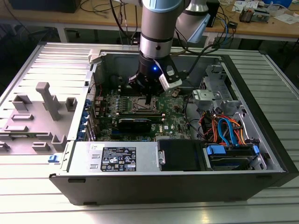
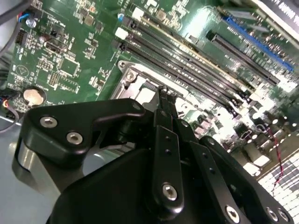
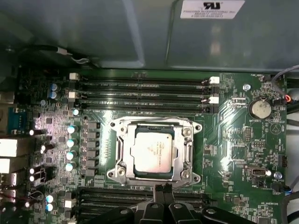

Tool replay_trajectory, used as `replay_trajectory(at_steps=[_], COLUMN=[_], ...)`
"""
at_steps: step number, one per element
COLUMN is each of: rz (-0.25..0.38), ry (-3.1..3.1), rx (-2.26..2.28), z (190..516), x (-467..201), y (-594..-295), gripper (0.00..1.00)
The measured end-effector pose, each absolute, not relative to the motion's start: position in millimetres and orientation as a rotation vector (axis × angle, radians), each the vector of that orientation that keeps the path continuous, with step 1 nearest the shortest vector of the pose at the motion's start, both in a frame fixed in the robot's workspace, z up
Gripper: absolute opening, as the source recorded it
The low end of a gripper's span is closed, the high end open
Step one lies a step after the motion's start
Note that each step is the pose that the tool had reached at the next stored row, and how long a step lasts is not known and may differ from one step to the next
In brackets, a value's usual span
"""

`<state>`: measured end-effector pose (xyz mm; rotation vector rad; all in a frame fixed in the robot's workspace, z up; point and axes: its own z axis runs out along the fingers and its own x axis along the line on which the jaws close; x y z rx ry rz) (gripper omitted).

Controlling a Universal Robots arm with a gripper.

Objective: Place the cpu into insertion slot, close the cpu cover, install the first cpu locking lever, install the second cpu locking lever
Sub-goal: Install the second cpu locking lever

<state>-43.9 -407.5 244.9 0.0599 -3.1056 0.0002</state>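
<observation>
Silvery cpu cover (image 3: 155,151) lies closed over the cpu (image 3: 151,151) in the insertion slot (image 3: 140,131). Hand (image 3: 163,190), fingers pressed together, hovers at frame edge; levers need steady sideways hooking.

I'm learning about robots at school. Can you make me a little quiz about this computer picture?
1. True or false: the cpu already lies in the insertion slot.
2. Which is closed down around the chip? A) the cpu cover B) a black card C) a blue cable
3. In the first wrist view, which round silver part sits on the green circuit board?

Key:
1. True.
2. A.
3. The coin battery.

Bonus fact: the hand hovers at the socket's edge, fingers together.
</observation>
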Motion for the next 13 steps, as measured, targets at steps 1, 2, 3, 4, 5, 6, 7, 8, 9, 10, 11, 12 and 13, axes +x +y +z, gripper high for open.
replay_trajectory(at_steps=[1,2,3,4,5,6,7,8,9,10,11,12,13], rz=[0.000,0.000,0.000,0.000,0.000,0.000,0.001,0.000,-0.002,-0.002,-0.002,-0.002,-0.002], ry=[-3.105,-3.105,-3.105,-3.105,-3.105,-3.104,-3.103,-3.102,-3.100,-3.100,-3.100,-3.100,-3.100], rx=[0.061,0.060,0.061,0.063,0.072,0.083,0.090,0.094,0.094,0.094,0.093,0.094,0.094], z=[244.7,244.6,244.4,243.8,242.8,242.0,241.6,241.5,241.5,241.4,241.4,241.3,241.4], x=[-43.9,-43.9,-43.9,-44.1,-44.3,-44.5,-44.8,-45.0,-45.2,-45.5,-46.0,-47.7,-49.1], y=[-410.2,-412.8,-414.3,-415.7,-416.7,-417.2,-417.5,-417.7,-417.7,-417.7,-417.6,-417.7,-417.9], gripper=[0.11,0.11,0.11,0.11,0.11,0.11,0.11,0.11,0.11,0.11,0.11,0.11,0.11])
